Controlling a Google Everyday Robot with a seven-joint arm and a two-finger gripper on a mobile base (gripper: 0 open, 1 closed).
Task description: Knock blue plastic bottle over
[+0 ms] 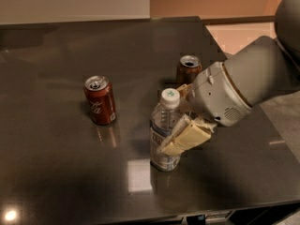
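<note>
Dim light, with bright glare on the table (56, 46) near the gripper (173, 119).

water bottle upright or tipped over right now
Upright: the water bottle stands on its base, white cap on top; the tool is at its side.

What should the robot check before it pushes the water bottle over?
1. Blue plastic bottle standing upright, not yet tipped: ok.
2. Gripper beside the bottle, fingers apart, the near finger across the bottle's body: ok.
3. Finger really touching the bottle: cannot tell.
4. Red cola can standing well apart from the bottle: ok.
5. Brown can away from the gripper: not ok, it stands close behind and might get bumped.
6. Bare table on the red can's side for the bottle to land on: ok.
</note>
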